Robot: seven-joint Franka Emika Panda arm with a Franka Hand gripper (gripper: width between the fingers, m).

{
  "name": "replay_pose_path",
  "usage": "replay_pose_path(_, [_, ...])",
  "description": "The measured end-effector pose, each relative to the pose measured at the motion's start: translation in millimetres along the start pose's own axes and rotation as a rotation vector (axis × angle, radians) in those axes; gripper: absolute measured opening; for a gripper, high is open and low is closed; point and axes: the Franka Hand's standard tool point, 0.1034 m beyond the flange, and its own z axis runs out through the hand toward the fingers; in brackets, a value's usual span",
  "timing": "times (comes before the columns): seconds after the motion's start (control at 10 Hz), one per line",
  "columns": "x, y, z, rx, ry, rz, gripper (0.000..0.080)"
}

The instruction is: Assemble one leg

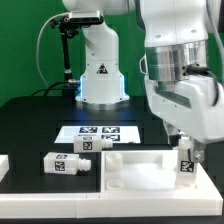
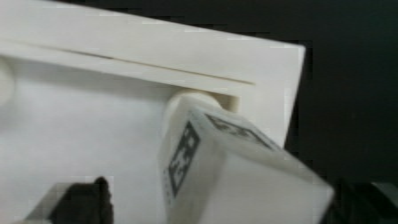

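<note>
Leg (image 1: 186, 163), white with black-and-white tags, stands upright in pincer (image 1: 185, 150).

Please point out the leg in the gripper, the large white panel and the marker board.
leg (image 1: 185, 165), exterior view, its tagged side.
panel (image 1: 135, 168), exterior view, its top face.
marker board (image 1: 100, 132), exterior view, between its tags.

The leg (image 1: 186, 164) stood upright at the exterior view's right, near the front of the scene, a small white block with a black-and-white square tag on the face toward the camera. Its upper end sat between the fingers of the gripper (image 1: 186, 146); its lower end met the near right corner of the large flat white panel (image 1: 150, 168). In the wrist view the leg (image 2: 222, 165) showed two tagged faces and ran tilted across the picture, its end at a round hole near the panel's (image 2: 160, 60) corner.

Two more legs (image 1: 70, 164) (image 1: 96, 144) lay on their sides at the exterior view's left, well apart from the upright one.
</note>
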Motion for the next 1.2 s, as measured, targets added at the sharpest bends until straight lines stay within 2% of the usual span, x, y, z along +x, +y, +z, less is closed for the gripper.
replay_pose_path(0.1, [1.6, 0.0, -0.3, 0.001, 0.001, -0.057, 0.064])
replay_pose_path(0.2, [2.8, 0.2, -0.4, 0.001, 0.002, -0.116, 0.0647])
replay_pose_path(0.3, [2.5, 0.5, -0.4, -0.016, 0.026, -0.269, 0.0647])
replay_pose_path(0.4, [-3.7, -0.5, 0.6, -0.048, 0.059, -0.502, 0.0649])
replay_pose_path(0.5, [-6.8, -2.9, 3.4, -0.063, 0.06, -0.741, 0.0649])
replay_pose_path(0.6, [-6.8, -2.9, 6.7, -0.073, 0.051, -0.816, 0.0649])
replay_pose_path(0.8, [-5.6, -3.0, 6.8, -0.07, 0.055, -0.785, 0.0649])
replay_pose_path(0.9, [-5.1, -2.8, 7.1, -0.07, 0.055, -0.783, 0.0541])
replay_pose_path(1.0, [-5.2, -2.7, 7.3, -0.069, 0.056, -0.748, 0.0388])
replay_pose_path(1.1, [-5.2, -2.5, 7.6, -0.066, 0.058, -0.662, 0.0388])
replay_pose_path(1.2, [-3.8, -2.1, 7.4, -0.065, 0.061, -0.607, 0.0285])
